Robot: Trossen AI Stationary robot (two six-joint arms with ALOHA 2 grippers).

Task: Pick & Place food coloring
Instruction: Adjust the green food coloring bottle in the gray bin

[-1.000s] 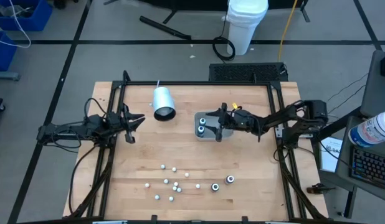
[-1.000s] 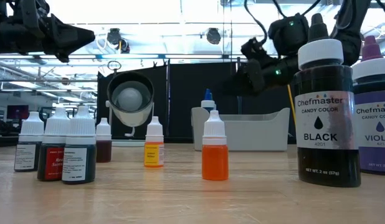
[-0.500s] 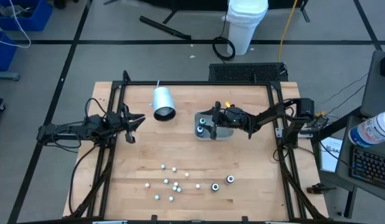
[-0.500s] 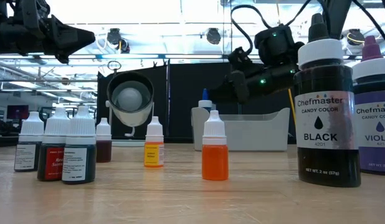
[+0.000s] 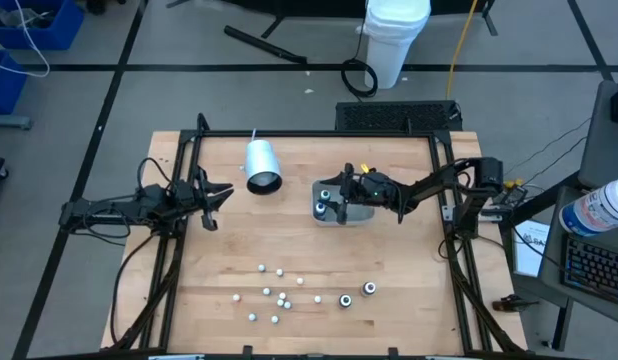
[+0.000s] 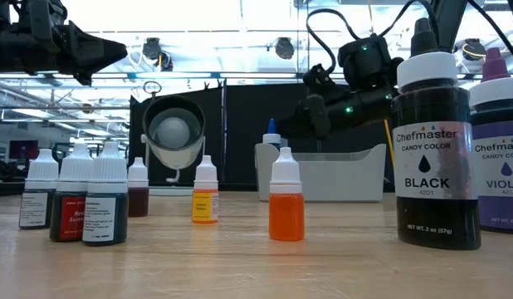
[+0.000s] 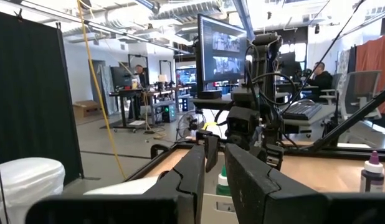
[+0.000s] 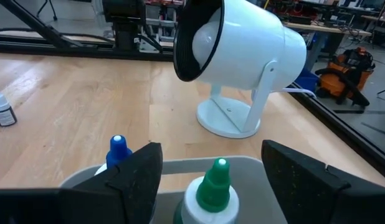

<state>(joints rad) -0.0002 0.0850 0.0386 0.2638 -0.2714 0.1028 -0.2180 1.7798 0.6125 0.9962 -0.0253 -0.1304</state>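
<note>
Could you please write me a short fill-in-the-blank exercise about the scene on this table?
1. The right gripper hovers, jaws ___, over the tray.
2. In the tray stand ___ bottles, one blue-tipped, one green-tipped.
3. The bottle at the middle of the low view holds ___ liquid.

Missing words: open; two; orange

Place: a robotics lab or workshop is being shown.
Work bench: a wooden table (image 5: 289, 240) is being framed by black metal rails (image 5: 179, 180), with two robot arms being mounted at its sides.
Floor: grey flooring marked with dark tape lines (image 5: 239, 68) is being crossed by loose cables (image 5: 361, 78).
Storage: blue bins (image 5: 29, 30) are being kept at the edge.
Room behind: large monitors (image 7: 220, 46), desks and a seated person (image 7: 319, 78) are being seen.
Ceiling: exposed ducts (image 7: 118, 15) and strip lights are being shown overhead.
</note>
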